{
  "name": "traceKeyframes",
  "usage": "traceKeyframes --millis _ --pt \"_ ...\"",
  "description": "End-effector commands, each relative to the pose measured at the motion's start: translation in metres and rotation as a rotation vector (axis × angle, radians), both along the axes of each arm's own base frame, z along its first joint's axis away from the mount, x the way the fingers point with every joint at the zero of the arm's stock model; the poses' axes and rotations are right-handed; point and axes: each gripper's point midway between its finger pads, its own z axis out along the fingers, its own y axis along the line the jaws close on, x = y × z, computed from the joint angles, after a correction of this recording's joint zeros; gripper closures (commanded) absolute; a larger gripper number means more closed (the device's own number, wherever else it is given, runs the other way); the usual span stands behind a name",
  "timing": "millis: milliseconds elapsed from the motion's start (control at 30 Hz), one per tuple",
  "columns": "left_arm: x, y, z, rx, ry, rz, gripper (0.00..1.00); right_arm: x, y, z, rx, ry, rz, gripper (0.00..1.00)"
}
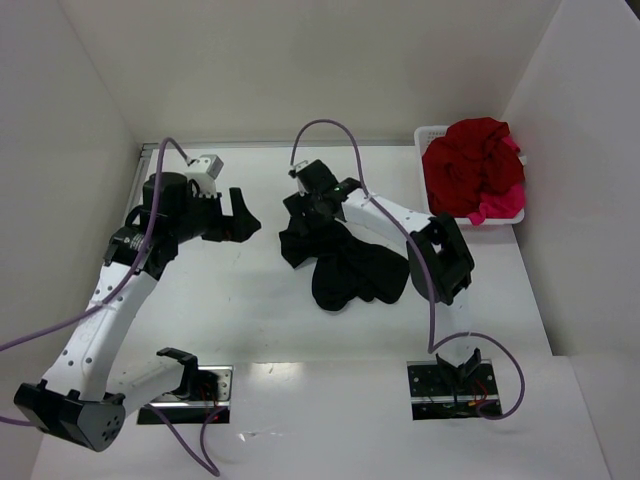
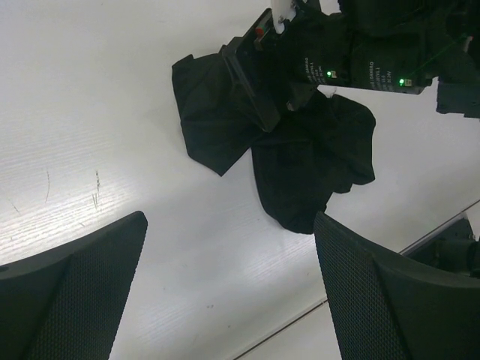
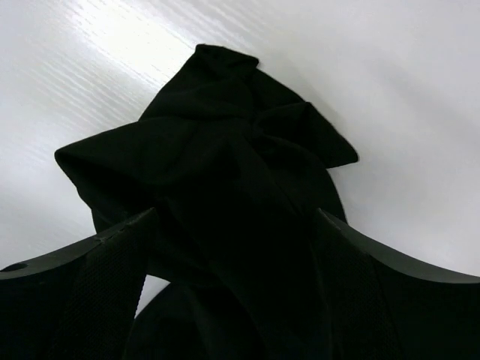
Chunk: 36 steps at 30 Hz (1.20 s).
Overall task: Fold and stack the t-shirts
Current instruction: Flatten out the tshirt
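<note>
While the right fingers (image 3: pixel 75 300) stand wide apart, a bunched fold of the black t-shirt (image 3: pixel 225 150) lies below them, unclamped. The rest of it lies crumpled on the counter (image 1: pixel 260 330) under and ahead of them. The left fingers (image 2: pixel 75 292), also spread, with nothing between them, hover beside the shirt, clear of it. Dark red and pink t-shirts (image 1: pixel 470 165) fill the white basket (image 1: pixel 432 132), well away from both.

I see a smooth white table (image 1: pixel 250 325). A crumpled black cloth t-shirt (image 1: pixel 348 280) lies on it near the middle, and a white plastic basket (image 1: pixel 430 132) stands at its far right corner.
</note>
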Motion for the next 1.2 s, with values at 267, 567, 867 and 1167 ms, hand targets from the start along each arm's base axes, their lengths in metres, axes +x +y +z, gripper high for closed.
traceKeyframes --millis 267,567,867,1167 --pt "-0.007 0.006 0.008 -0.012 -0.018 0.018 0.0 0.002 0.003 -0.018 -0.023 0.004 0.01 0.0" --pt "-0.016 0.004 0.011 -0.038 -0.016 0.009 0.0 0.011 0.012 -0.029 -0.017 0.014 -0.005 0.56" --pt "-0.018 -0.003 0.009 -0.068 -0.021 -0.023 0.0 0.038 0.008 0.133 0.143 -0.264 -0.132 1.0" --pt "-0.006 -0.029 0.026 -0.157 -0.194 -0.166 0.0 -0.028 -0.035 0.347 0.574 -0.531 -0.198 1.0"
